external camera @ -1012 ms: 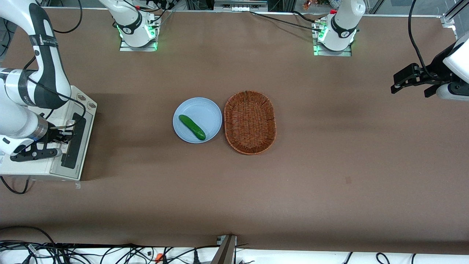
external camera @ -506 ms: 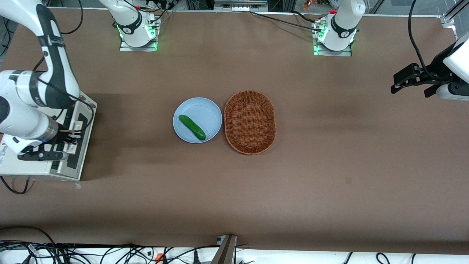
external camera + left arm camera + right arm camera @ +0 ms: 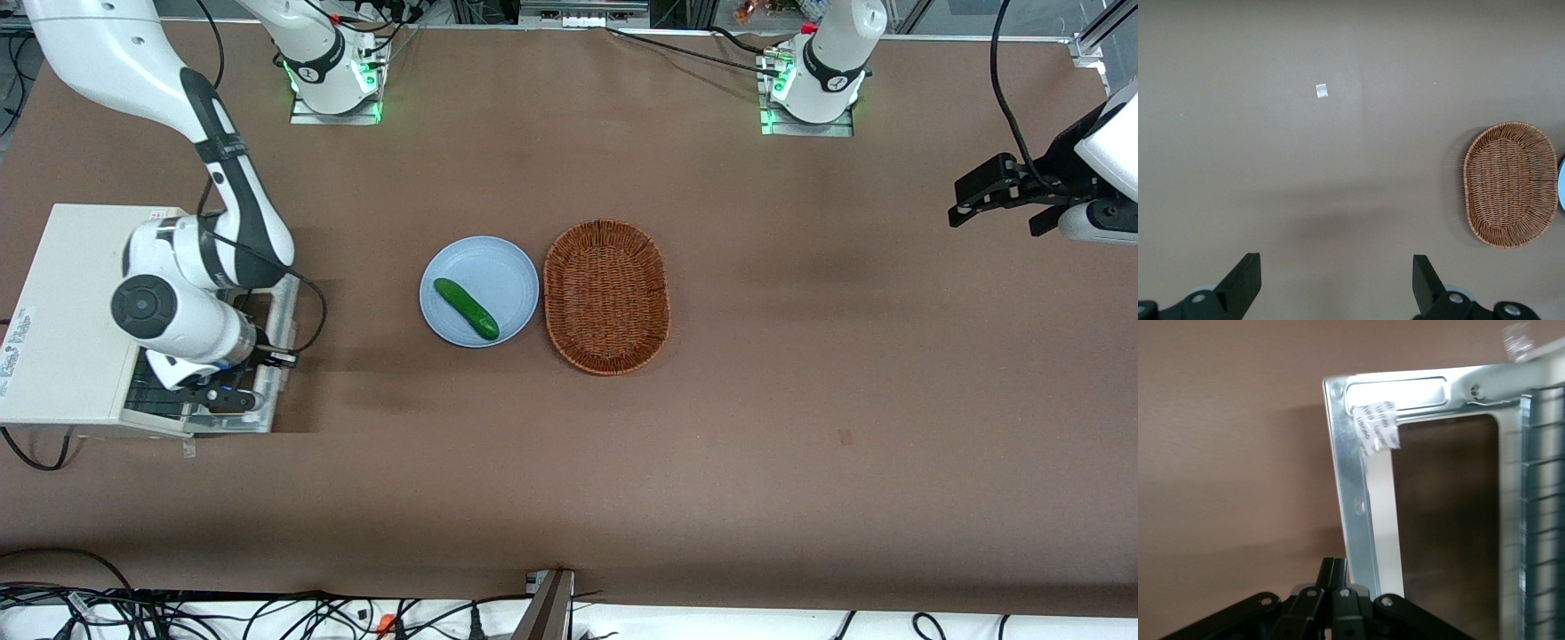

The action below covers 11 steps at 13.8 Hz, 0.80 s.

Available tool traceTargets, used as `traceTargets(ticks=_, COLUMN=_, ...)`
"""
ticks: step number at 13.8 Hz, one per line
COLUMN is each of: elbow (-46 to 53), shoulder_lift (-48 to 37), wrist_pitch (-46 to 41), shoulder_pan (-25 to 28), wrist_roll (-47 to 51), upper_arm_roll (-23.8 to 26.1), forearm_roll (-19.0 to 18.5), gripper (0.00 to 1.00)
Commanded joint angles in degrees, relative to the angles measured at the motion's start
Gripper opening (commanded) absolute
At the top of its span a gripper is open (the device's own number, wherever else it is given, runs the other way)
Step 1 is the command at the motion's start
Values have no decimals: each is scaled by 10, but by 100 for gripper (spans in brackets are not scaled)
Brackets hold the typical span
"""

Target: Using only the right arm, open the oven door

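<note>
The cream-white toaster oven (image 3: 71, 302) stands at the working arm's end of the table. The oven door (image 3: 283, 311) hangs folded down and open, its metal-framed inner side (image 3: 1358, 487) facing up, with the dark glass (image 3: 1445, 520) inside the frame. The right arm (image 3: 178, 311) reaches over the door. Its black gripper (image 3: 227, 397) sits at the door's outer edge, near the middle. In the right wrist view the gripper (image 3: 1337, 570) has its fingers pressed together against the frame's edge. The silver handle is hidden under the gripper.
A light blue plate (image 3: 511, 267) with a green cucumber (image 3: 466, 308) lies mid-table, beside a brown wicker basket (image 3: 605, 296), which also shows in the left wrist view (image 3: 1508, 183). A white sticker (image 3: 1377, 427) clings to the door frame. Cables run along the table's edges.
The door has swung down from nearly upright to folded open. The right arm and gripper have moved with its edge toward the plate, uncovering the oven's top.
</note>
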Motion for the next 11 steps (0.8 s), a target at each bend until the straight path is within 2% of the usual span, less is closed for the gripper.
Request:
traceTargets(ticks=1, elbow=19, shoulder_lift=18, wrist_pitch=22, shoulder_pan=35, wrist_roll=77, upper_arm_roll=-8, forearm_roll=29, gripper=36)
traceTargets(ticks=2, elbow=27, shoulder_lift=20, wrist_pitch=25, shoulder_pan=42, wrist_roll=97, upper_arm_roll=-8, forearm_roll=30, gripper=72)
traceTargets(ticks=4, elbow=40, shoulder_lift=-1, wrist_pitch=6, shoulder_pan=46, wrist_roll=94, upper_arm_roll=-3, forearm_roll=29, gripper=100)
traceTargets(ticks=7, elbow=36, shoulder_lift=-86, wrist_pitch=-81, shoulder_pan=36, wrist_roll=22, upper_arm_roll=8, forearm_roll=33, gripper=100)
traceTargets(ticks=11, elbow=37, shoulder_lift=-202, wrist_pitch=-198, shoulder_pan=-30, wrist_roll=-95, upper_arm_roll=56, forearm_roll=71, gripper=100)
